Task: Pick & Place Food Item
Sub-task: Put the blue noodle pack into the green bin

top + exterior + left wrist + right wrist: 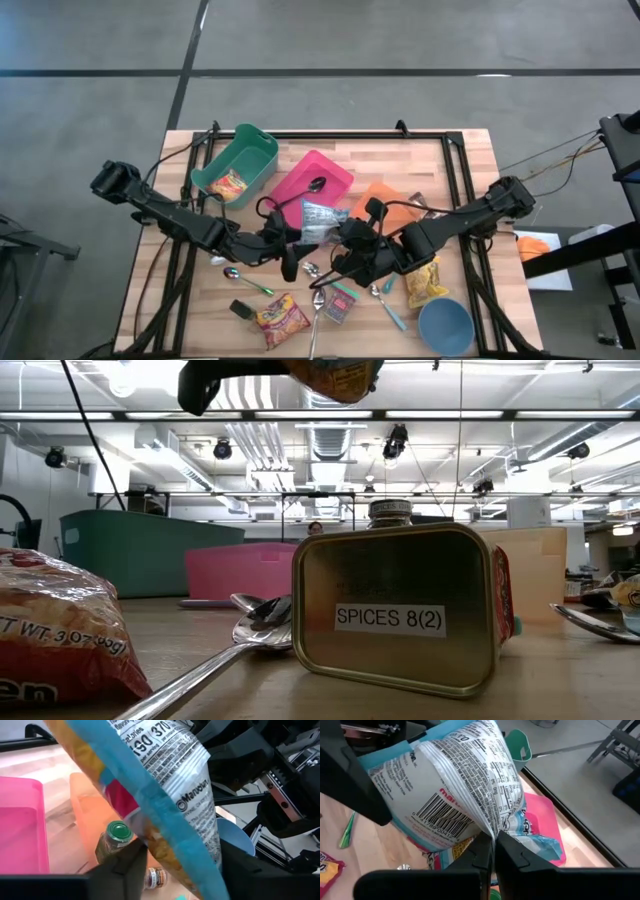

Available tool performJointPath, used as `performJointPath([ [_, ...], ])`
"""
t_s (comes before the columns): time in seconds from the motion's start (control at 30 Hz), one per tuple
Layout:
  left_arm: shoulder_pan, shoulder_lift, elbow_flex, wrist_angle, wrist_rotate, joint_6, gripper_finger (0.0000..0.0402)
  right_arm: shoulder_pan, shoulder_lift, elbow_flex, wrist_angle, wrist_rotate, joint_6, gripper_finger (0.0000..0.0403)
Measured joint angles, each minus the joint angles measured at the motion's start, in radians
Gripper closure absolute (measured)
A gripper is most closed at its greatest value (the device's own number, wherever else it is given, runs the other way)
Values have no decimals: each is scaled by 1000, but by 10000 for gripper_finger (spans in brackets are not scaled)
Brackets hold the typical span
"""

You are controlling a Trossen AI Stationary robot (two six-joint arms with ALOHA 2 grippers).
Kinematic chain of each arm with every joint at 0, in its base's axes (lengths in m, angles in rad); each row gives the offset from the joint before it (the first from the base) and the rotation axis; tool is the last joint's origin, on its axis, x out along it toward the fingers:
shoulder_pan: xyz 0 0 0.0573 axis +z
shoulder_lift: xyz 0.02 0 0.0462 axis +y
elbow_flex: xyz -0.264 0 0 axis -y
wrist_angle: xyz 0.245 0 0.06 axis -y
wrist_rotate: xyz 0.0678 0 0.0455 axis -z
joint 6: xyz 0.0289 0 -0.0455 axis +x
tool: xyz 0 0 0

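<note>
A noodle packet, silver and light blue with black print, hangs above the table's middle between both grippers. My right gripper is shut on it from the right side. From the left, my left gripper has its two fingers half open on either side of the packet's lower part. In the low view only the packet's orange underside and a dark finger show, at the top of the picture. The packet is clear of the table. My left gripper has the packet's lower edge between its two fingers, coming in slanted slightly downward from the table's left. The packet rises tilted out of the hold, clear of the table. How far back it reaches does not show. My right gripper pinches the raised back seam of the packet between its two fingers, which meet with no gap. It comes slanting down from the table's right. The packet stands above the fingers, barcode side toward the wrist, lifted clear.
A green bin with a snack bag, a pink tray with a spoon and an orange tray stand at the back. Near the front lie spoons, a spice tin, snack bags and a blue bowl.
</note>
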Motion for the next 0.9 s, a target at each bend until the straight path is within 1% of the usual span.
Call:
performJointPath([
  [0.2,0,0,0,0,3,-2,307,0,0,0,0,-9,0,394],
  [0.37,0,0,0,-2,8,-3,347,0,0,0,0,-9,-18,394],
  [0.57,0,0,0,-3,25,-3,356,5,0,0,0,-30,-53,394],
  [0.73,0,0,0,-12,30,-3,357,5,0,0,0,-41,-130,392],
  [0.8,0,0,0,-16,32,-4,358,4,0,0,1,-50,-159,381],
  [0.9,0,0,0,-19,34,-4,359,4,0,0,0,-51,-186,342],
])
